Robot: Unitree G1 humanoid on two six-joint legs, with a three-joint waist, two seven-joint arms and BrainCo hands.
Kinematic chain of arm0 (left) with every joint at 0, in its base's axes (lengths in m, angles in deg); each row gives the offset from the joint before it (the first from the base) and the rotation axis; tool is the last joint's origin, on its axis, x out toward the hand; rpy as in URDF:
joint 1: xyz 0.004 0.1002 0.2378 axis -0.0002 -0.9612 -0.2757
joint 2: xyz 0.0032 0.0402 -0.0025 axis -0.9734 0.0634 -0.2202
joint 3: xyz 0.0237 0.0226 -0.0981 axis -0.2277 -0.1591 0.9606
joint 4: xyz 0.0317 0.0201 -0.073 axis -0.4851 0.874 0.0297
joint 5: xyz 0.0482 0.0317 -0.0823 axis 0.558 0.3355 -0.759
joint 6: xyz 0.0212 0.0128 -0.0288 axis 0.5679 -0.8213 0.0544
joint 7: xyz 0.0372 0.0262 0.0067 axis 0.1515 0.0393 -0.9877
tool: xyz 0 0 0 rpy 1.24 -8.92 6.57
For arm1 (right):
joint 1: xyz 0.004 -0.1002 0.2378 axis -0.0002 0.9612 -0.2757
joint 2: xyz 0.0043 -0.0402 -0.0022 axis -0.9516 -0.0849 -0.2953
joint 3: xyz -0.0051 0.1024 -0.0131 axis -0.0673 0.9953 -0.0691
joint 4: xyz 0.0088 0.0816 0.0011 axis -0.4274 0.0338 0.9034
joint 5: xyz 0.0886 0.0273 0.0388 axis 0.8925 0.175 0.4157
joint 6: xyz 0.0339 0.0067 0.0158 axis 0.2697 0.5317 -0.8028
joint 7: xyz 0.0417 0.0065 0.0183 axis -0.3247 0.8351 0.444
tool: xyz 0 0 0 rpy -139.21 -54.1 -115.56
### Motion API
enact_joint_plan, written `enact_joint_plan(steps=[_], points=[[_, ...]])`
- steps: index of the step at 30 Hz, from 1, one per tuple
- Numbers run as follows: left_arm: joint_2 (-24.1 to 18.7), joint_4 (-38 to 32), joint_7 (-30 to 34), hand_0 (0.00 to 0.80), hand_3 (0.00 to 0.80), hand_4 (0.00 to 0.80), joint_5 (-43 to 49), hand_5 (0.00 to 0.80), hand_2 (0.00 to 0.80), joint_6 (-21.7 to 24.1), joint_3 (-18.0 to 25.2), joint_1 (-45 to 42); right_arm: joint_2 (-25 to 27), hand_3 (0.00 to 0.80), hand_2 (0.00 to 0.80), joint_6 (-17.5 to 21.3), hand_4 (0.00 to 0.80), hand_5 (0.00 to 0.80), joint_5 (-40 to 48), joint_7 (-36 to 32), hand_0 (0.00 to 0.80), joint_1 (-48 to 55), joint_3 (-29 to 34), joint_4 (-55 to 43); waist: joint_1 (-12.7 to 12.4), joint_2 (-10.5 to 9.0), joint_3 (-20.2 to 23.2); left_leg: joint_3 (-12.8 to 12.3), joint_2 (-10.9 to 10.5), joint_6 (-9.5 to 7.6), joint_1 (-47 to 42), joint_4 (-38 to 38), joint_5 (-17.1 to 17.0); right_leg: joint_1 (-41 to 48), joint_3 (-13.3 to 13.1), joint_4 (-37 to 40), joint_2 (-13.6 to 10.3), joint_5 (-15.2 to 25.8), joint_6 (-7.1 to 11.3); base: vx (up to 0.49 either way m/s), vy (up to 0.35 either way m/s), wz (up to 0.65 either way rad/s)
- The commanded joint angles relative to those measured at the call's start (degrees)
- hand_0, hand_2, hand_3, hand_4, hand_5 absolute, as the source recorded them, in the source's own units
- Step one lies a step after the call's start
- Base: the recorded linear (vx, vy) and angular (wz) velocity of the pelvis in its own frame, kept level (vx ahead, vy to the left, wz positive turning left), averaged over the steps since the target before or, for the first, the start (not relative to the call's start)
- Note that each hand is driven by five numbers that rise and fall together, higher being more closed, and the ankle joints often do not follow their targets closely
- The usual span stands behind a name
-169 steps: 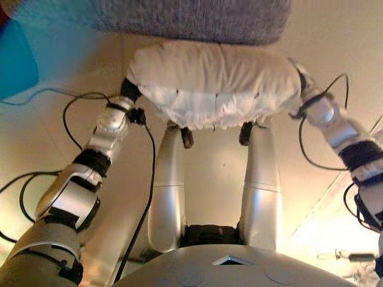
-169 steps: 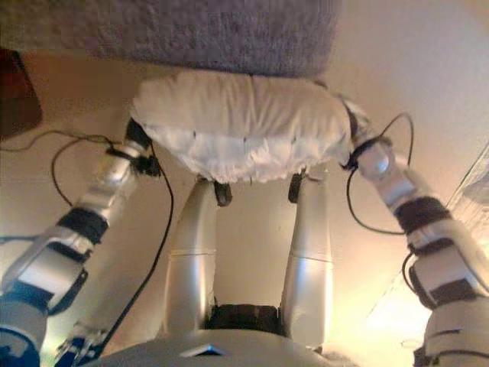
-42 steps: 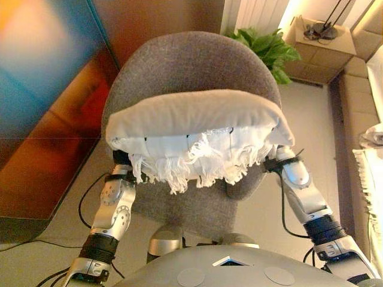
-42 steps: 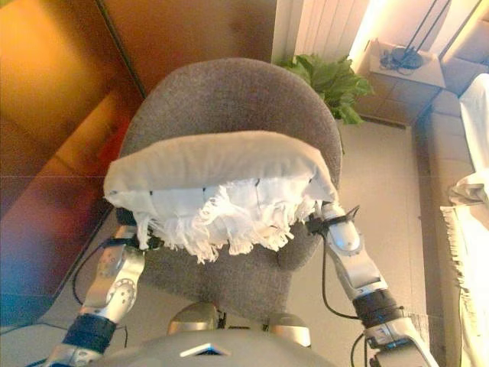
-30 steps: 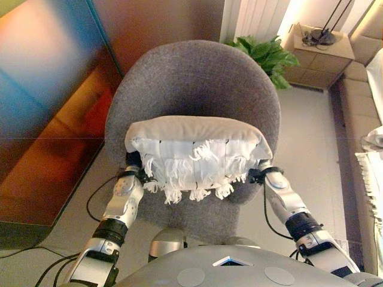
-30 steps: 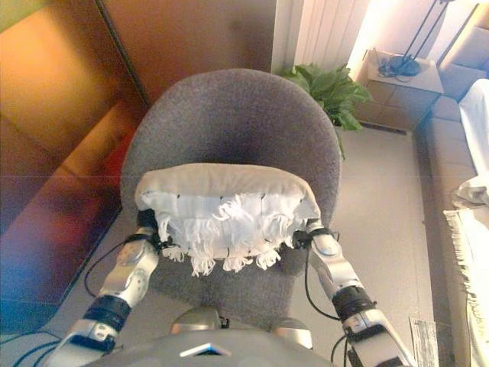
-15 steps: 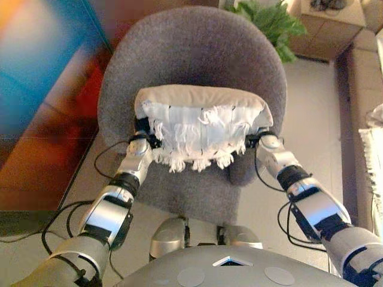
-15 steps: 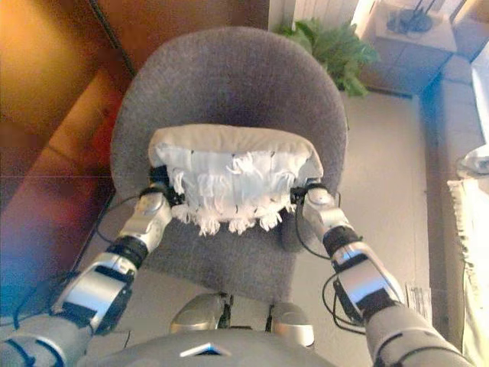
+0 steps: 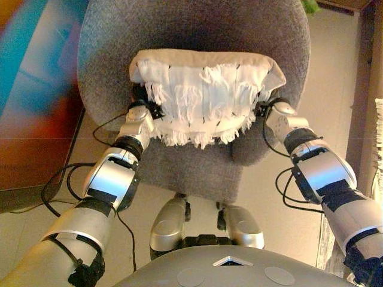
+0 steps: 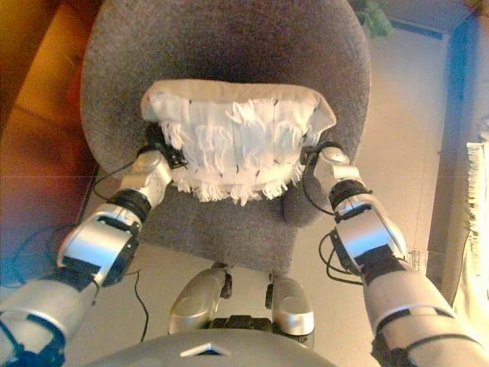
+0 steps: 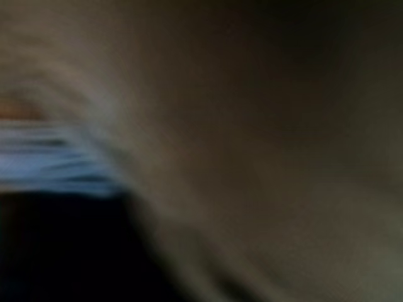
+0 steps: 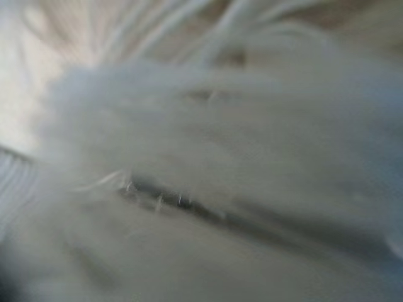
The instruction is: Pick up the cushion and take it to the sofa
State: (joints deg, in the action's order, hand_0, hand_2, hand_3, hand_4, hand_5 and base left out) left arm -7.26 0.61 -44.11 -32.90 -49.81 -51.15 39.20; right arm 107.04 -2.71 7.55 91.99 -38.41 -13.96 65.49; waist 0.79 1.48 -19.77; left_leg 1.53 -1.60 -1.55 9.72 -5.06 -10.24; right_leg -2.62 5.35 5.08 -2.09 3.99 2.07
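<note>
Left eye view: grey upholstered chair (image 9: 197, 36) across the top and centre, straight ahead of the arms; pale floor (image 9: 335, 89) to the right of it; a blurred blue and red panel (image 9: 36, 89) along the left edge. Cream cushion (image 9: 203, 89) with white fringe at upper centre, held between both arms in front of the chair's seat. Left robot hand (image 9: 139, 95) tucked against the cushion's left end, right robot hand (image 9: 263, 106) against its right end; fingers hidden, so cannot tell whether apart or clamped.

Right eye view: same layout, a bit of green plant (image 10: 374, 15) at the top right.

Left wrist view: only blurred tan and dark shapes.

Right wrist view: white fringe strands close up. No readable writing anywhere.
</note>
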Motion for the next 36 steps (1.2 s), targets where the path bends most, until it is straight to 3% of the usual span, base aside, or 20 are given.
enact_joint_plan(steps=[1,9,12,16,20,24,29,31,36], points=[[0.99,0.58,0.77,0.0,0.0,0.0,-1.03,0.0,0.0,2.79,-3.22,9.2,4.38,0.0,0.0,5.72,0.0,0.0,0.4,1.37,0.0,-9.12,0.8,-1.97,0.74,-0.11,-1.01,-3.1,1.34,4.06,-4.18,0.06,7.42,-3.95,-1.51,-1.91,-4.71,1.24,3.85,0.0,0.0,0.0],[-11.14,-7.83,4.0,0.0,0.0,0.0,-4.55,0.0,0.0,7.18,-0.15,0.8,16.27,0.0,0.0,11.63,0.0,0.0,2.06,3.11,0.0,-2.39,4.49,-11.95,0.71,0.05,-1.31,-3.88,1.27,4.12,-4.53,0.17,7.82,-4.65,-0.51,-3.49,-4.79,-0.07,3.99,0.019,0.004,0.01],[-15.5,-14.0,3.62,0.0,0.0,0.0,-5.2,0.0,0.0,8.46,3.56,-6.57,20.34,0.0,0.0,13.88,0.0,0.0,1.04,5.97,0.0,3.93,8.56,-18.5,0.5,0.23,-1.27,-3.72,1.15,3.96,-4.91,0.37,8.27,-4.2,-0.02,-3.77,-4.77,-0.76,3.77,0.047,0.0,0.03],[-18.91,-19.89,1.75,0.0,0.0,0.0,-4.63,0.0,0.0,10.78,9.22,-16.64,23.37,0.0,0.0,13.89,0.0,0.0,-2.05,11.22,0.0,15.82,14.4,-29.23,0.45,0.07,-1.03,-3.48,0.96,3.81,-5.52,0.5,8.52,-3.34,0.89,-3.98,-4.76,-1.36,3.54,0.025,-0.006,0.17],[-17.66,-22.57,1.69,0.0,0.0,0.0,-2.33,0.0,0.0,10.66,15.03,-27.71,21.89,0.0,0.0,14.14,0.0,0.0,-5.78,13.28,0.0,29.11,21.92,-33.71,0.14,-0.15,0.18,-3.27,0.68,3.51,-6.73,0.96,8.99,-1.63,2.06,-4.03,-4.74,-2.05,3.12,0.039,-0.015,0.01],[-13.24,-21.25,0.94,0.0,0.0,0.0,1.26,0.0,0.0,7.78,18.29,-38.84,16.85,0.0,0.0,13.35,0.0,0.0,-7.02,16.47,0.0,42.54,28.37,-32.75,-0.44,-0.66,2.23,-3.32,0.81,3.26,-8.51,1.53,9.53,1.08,3.68,-3.77,-4.45,-2.48,2.81,0.025,-0.064,-0.04],[-10.17,-10.32,2.78,0.0,0.0,0.0,8.25,0.0,0.0,-0.22,19.13,-45.12,12.83,0.0,0.0,7.49,0.0,0.0,-10.38,15.01,0.0,50.88,30.47,-24.2,-0.44,-1.48,6.36,-4.05,1.16,3.2,-11.5,1.18,9.71,4.59,4.2,-2.58,-3.66,-2.43,2.57,0.054,-0.054,-0.06],[-8.61,-6.62,-0.54,0.0,0.0,0.0,8.2,0.0,0.0,-1.9,20.26,-46.88,10.39,0.0,0.0,7.69,0.0,0.0,-11.71,13.42,0.0,53.16,30.04,-18.07,-0.55,-1.7,8.01,-4.05,1.24,3.12,-12.79,0.8,9.82,5.76,3.89,-2.27,-3.25,-2.62,2.41,0.073,-0.045,-0.13],[-4.42,5.32,-0.87,0.0,0.0,0.0,16.03,0.0,0.0,-3.9,21.7,-51.18,1.49,0.0,0.0,7.55,0.0,0.0,-13.11,8.15,0.0,57.91,26.83,-2.01,-0.79,-2.82,10.95,-4.28,1.57,2.98,-15.54,0.16,10.47,8.39,3.01,-1.41,-2.32,-3.02,1.95,0.021,-0.076,-0.03]])
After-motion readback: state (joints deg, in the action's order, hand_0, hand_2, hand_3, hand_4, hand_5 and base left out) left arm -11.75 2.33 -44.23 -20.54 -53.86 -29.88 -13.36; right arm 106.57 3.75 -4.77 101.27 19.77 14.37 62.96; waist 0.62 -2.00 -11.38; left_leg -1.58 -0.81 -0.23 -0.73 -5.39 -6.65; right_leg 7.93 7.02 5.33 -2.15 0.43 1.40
